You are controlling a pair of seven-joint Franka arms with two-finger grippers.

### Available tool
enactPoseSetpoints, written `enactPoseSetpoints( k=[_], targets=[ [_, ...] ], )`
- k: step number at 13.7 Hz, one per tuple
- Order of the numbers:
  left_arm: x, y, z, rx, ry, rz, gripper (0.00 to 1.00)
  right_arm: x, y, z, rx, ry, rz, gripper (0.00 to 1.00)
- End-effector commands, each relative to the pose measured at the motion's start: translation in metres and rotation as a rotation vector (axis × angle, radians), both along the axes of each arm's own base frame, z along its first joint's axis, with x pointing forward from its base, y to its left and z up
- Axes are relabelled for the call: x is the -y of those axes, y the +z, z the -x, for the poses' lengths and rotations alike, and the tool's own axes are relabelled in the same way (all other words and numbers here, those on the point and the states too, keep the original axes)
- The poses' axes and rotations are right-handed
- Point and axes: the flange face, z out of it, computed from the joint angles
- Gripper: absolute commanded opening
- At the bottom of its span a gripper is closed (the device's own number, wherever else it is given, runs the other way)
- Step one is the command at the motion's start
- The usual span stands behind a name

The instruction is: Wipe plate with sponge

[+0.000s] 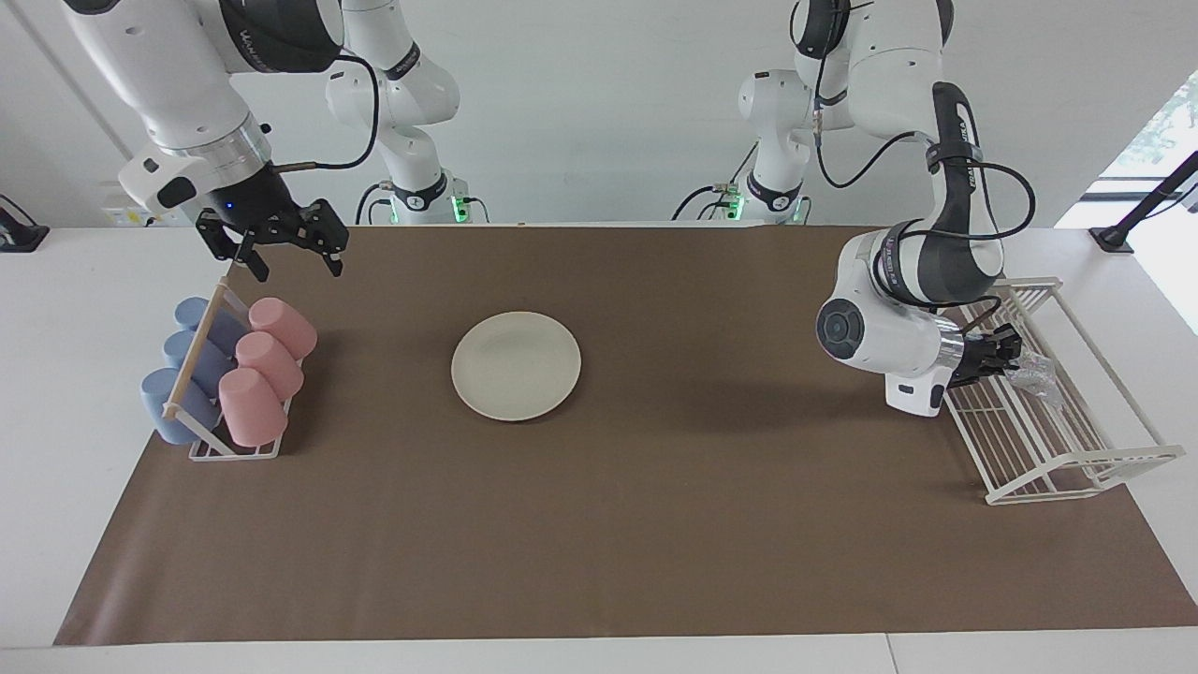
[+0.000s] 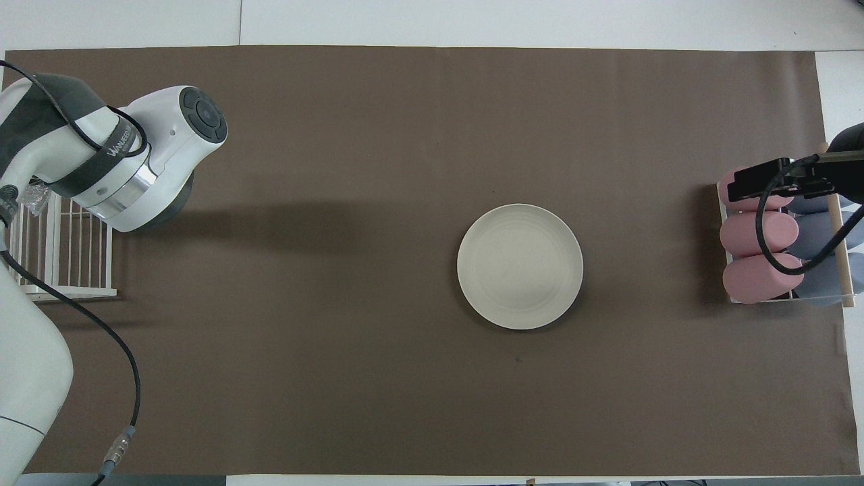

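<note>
Left gripper [image 1: 1013, 354] reaches sideways into the white wire rack [image 1: 1076, 449] at the sponge [image 1: 1037, 373]; whether its fingers grip the wad cannot be told. Right gripper [image 1: 292, 264] waits with fingers spread above the cup rack [image 1: 225, 374]. Mid-mat, the plate [image 1: 516, 365] lies bare, well apart from both.
</note>
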Motion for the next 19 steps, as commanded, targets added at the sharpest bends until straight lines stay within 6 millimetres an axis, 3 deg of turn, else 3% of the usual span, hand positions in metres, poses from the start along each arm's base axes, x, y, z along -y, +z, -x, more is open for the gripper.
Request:
enactPoseSetpoints(
  k=[1, 2, 3, 8, 10, 13, 15, 19],
  targets=[
    [-0.001, 0.002, -0.004, 0.019, 0.006, 0.017, 0.76, -0.001, 0.003, -0.001, 0.006, -0.018, 0.019, 1.0],
    [-0.001, 0.002, -0.003, 0.019, 0.006, 0.017, 0.84, -0.001, 0.003, -0.001, 0.006, -0.018, 0.019, 1.0],
    [-0.001, 0.003, -0.003, 0.021, 0.006, 0.018, 1.0, -0.001, 0.003, -0.001, 0.006, -0.018, 0.019, 1.0],
    [-0.002, 0.026, -0.003, 0.02, 0.001, 0.049, 1.0, -0.002, 0.002, -0.001, 0.005, -0.018, 0.019, 1.0],
    [-0.006, 0.059, -0.002, 0.013, 0.016, 0.173, 1.0, -0.003, 0.002, -0.001, 0.005, -0.021, 0.019, 1.0],
    [-0.005, 0.123, 0.009, -0.004, 0.008, 0.391, 1.0, -0.004, 0.002, -0.001, 0.005, -0.019, 0.019, 1.0],
    [-0.002, 0.151, 0.022, 0.028, 0.03, 0.52, 1.0, -0.004, 0.002, -0.001, 0.005, -0.019, 0.019, 1.0],
    [-0.021, 0.217, 0.062, 0.09, 0.105, 0.875, 1.0, -0.004, 0.002, -0.001, 0.003, -0.021, 0.019, 1.0]
  ],
)
